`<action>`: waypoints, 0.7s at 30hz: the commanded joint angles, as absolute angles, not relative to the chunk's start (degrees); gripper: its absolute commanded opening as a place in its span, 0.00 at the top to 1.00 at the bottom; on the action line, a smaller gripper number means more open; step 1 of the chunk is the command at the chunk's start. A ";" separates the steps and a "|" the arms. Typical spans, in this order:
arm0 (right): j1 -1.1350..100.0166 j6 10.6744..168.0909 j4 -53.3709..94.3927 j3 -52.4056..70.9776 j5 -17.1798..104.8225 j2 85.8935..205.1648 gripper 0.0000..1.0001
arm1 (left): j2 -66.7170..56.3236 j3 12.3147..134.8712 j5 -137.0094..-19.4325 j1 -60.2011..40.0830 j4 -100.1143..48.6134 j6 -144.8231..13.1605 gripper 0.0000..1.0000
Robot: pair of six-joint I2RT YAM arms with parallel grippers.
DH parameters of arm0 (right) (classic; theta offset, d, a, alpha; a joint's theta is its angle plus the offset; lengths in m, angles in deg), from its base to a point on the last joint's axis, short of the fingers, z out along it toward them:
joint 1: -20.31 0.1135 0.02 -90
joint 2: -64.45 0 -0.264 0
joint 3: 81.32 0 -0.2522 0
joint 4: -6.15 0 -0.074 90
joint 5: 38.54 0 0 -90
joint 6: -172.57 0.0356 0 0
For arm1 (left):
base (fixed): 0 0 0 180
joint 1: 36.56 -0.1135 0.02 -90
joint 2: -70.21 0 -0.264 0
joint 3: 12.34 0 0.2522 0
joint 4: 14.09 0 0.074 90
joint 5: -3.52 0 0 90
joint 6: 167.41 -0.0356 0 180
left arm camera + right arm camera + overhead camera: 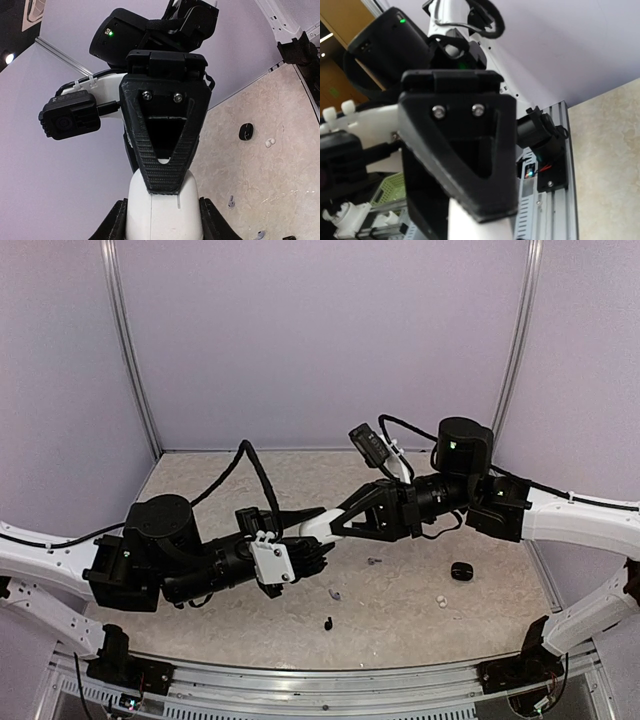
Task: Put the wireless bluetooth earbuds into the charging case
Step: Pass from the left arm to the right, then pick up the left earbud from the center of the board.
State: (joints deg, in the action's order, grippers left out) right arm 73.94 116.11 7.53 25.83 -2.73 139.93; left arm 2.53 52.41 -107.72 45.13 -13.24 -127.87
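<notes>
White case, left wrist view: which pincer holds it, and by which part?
Both: the left pincer clamps the white case by its sides, low down; the right pincer grips its upper end.

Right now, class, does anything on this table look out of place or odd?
Yes. Earbuds lie loose and scattered on the table: a grey one, a pale one, a black one, a white one. The black case sits apart, and the left gripper and right gripper hold the white case in the air.

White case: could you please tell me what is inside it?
Only the outside of the case shows, held by the left gripper and right gripper. Its inside is covered; contents unseen.
</notes>
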 commanded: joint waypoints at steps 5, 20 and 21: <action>75.09 111.75 10.48 22.81 -2.75 138.41 0.86 | 2.80 50.67 -110.74 44.95 -11.61 -126.58 0.59; 73.66 109.23 13.41 22.76 2.02 136.59 0.89 | 4.51 50.34 -110.53 44.90 -12.14 -122.15 0.34; 73.66 109.16 13.61 22.78 2.20 136.67 0.89 | 4.12 50.72 -110.20 44.91 -12.12 -122.19 0.34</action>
